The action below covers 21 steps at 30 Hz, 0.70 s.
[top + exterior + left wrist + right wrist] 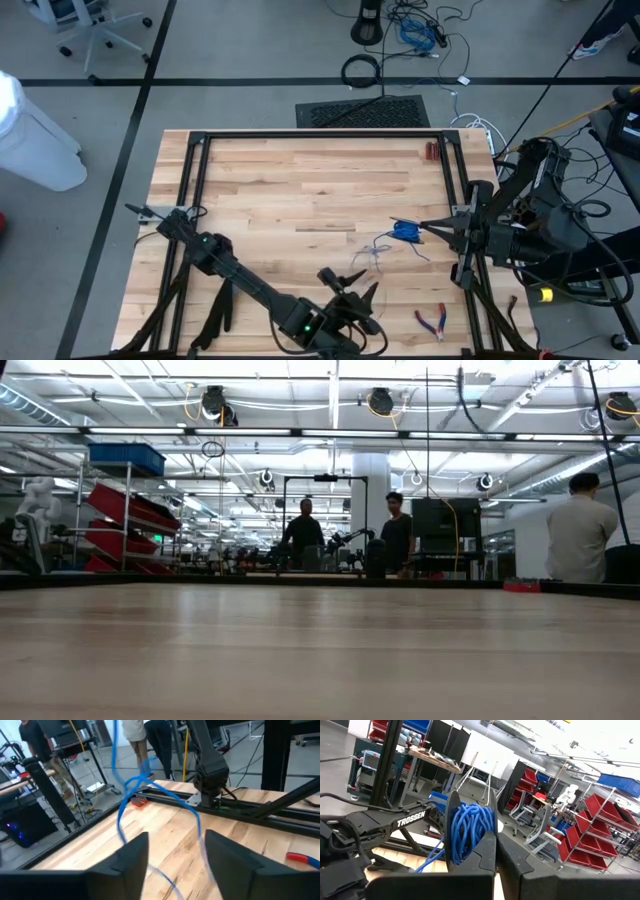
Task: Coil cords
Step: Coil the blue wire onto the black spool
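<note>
1. High view: the tabletop (pixel 300 190) fills the middle of the frame. The left gripper (pixel 362 297) sits at the lower centre, its fingers spread. The right gripper (pixel 428 228) reaches in from the right edge, with its fingers closed on a blue bundle of the cord (pixel 405 231) right of centre. A thin pale strand of the cord trails from the bundle down and left towards the left gripper. Red-handled pliers (pixel 432 320) lie at the lower right. A small red object (pixel 431 151) rests near the upper right corner of the tabletop.

2. Low view: bare wood spans the lower half of the frame. No gripper and no cord shows here. People (pixel 397 540) stand in the room behind, at centre and far right.

3. Left wrist view: the two dark fingers (pixel 131 860) stand apart at the bottom. A blue strand of cord loops in the air between and above them. I cannot tell whether it touches either one.

4. Right wrist view: the fingers (pixel 489 850) are clamped on a thick bunch of blue cord at frame centre. The other arm (pixel 395 822), marked TROSSEN, crosses the left side.
</note>
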Each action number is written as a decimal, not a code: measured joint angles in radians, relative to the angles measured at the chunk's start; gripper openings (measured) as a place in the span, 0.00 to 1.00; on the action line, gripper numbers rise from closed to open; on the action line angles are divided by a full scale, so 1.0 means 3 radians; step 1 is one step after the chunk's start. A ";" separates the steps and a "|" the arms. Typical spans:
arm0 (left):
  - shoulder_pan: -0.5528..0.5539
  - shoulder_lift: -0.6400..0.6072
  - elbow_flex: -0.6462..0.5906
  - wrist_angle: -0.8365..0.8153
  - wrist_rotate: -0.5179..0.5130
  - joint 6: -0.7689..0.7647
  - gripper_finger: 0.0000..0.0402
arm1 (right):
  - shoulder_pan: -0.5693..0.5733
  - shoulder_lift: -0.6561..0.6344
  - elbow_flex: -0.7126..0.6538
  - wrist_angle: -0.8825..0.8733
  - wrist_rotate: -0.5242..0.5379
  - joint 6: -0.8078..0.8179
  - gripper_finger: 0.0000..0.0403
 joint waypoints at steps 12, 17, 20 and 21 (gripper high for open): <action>0.0105 0.0028 -0.0001 0.0007 0.0249 -0.0244 0.62 | 0.0000 -0.0001 0.0000 0.0004 -0.0006 -0.0001 0.00; 0.0174 0.0068 -0.0005 0.0010 0.0168 -0.0334 0.62 | 0.0000 -0.0001 0.0000 0.0009 -0.0014 0.0001 0.00; 0.0227 0.0075 -0.0005 0.0009 0.0158 -0.0350 0.62 | 0.0000 -0.0003 0.0000 0.0011 -0.0017 0.0000 0.00; 0.0243 0.0080 -0.0005 0.0011 0.0157 -0.0354 0.62 | -0.0001 -0.0003 0.0000 0.0011 -0.0018 0.0000 0.00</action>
